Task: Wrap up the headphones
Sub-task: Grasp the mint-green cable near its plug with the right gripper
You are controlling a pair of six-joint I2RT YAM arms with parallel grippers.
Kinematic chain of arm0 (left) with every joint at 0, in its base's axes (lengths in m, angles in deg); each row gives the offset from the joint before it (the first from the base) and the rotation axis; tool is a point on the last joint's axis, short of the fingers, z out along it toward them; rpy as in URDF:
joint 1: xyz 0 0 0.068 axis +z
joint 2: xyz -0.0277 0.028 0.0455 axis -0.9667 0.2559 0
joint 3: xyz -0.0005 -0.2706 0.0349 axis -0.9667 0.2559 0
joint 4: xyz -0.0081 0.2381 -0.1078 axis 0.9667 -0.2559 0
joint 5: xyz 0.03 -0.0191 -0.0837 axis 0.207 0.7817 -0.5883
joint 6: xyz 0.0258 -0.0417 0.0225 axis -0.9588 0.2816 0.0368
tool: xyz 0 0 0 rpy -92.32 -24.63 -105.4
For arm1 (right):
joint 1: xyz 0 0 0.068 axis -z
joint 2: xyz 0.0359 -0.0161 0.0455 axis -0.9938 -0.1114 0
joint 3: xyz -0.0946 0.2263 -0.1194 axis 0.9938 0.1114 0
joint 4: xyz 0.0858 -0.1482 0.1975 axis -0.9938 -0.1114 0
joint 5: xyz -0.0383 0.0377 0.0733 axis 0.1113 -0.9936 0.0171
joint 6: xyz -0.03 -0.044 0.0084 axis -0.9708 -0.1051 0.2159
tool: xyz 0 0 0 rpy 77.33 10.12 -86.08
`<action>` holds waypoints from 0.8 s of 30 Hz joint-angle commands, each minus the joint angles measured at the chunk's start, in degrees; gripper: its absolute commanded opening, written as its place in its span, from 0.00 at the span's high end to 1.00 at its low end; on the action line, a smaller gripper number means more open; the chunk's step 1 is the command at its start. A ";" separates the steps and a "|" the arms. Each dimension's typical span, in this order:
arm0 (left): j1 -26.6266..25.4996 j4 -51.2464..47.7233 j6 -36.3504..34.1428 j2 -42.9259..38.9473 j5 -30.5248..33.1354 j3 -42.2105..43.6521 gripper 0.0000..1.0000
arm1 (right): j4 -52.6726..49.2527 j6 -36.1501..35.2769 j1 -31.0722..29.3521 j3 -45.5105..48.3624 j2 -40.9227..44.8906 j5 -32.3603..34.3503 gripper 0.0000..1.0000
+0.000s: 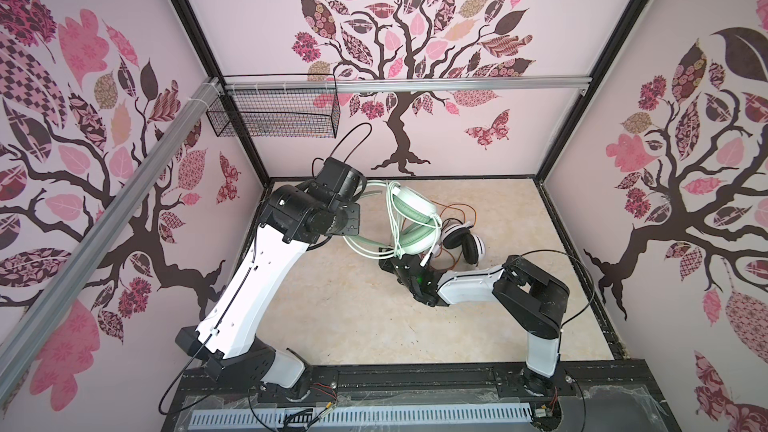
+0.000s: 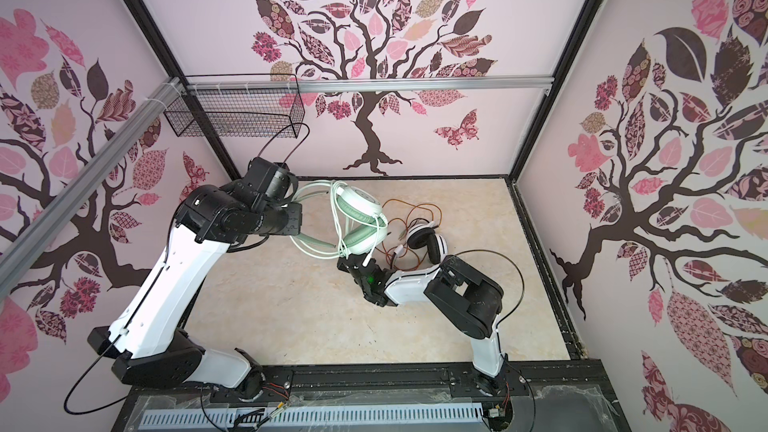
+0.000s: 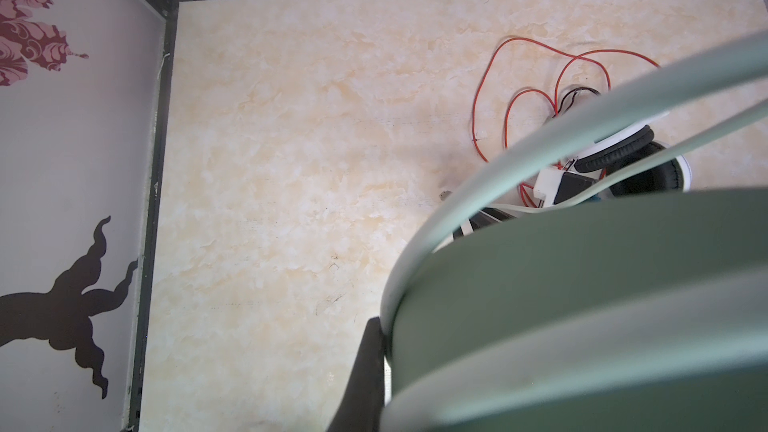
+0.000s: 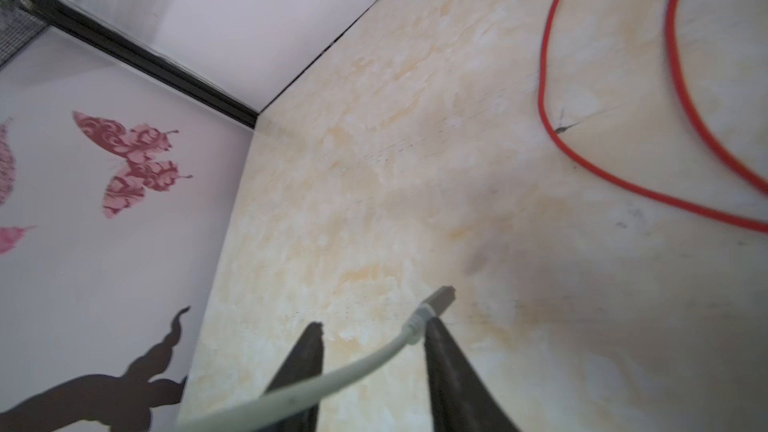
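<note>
Above the table (image 1: 353,305) I held the mint-green headphones (image 1: 415,218) clenched in my left gripper (image 1: 368,195), pale cord (image 4: 353,371) mostly wound, plug (image 4: 440,297) between my right gripper's (image 4: 374,324) parted jaws; the white pair (image 1: 465,243) lay unwrapped.

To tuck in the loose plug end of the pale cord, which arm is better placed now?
Right, probably. The plug of the pale cord lies between the open fingers of the right tool, ready to pinch. The left tool is shut on the headband of the mint-green headphones, so it is busy.
</note>
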 commanded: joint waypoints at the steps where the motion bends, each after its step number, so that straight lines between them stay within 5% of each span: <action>1: -0.15 3.16 1.12 -0.75 -0.54 -3.71 1.00 | -5.11 -0.37 -0.19 -0.10 -1.50 4.84 0.80; 4: -0.20 3.31 1.10 -0.64 -0.66 -3.69 1.00 | -3.94 -2.08 -0.20 1.50 -1.11 4.15 0.96; 8: -0.13 3.29 1.09 -0.61 -0.71 -3.86 1.00 | -1.76 -4.33 -0.13 3.71 -1.18 1.99 0.94; 11: -0.19 3.30 1.15 -0.74 -0.77 -3.95 1.00 | -1.01 -5.14 -0.18 4.75 -1.31 1.81 0.81; 16: -0.19 2.97 1.33 -0.78 -0.83 -4.13 1.00 | -0.88 -7.79 -0.18 4.90 -1.56 2.75 0.29; 19: -0.19 2.91 1.49 -0.93 -0.84 -4.07 1.00 | -1.21 -9.16 -0.12 4.53 -1.77 4.42 0.20; 24: -0.13 2.81 1.59 -1.24 -0.99 -4.04 1.00 | -2.89 -10.00 0.89 2.98 -2.39 5.89 0.24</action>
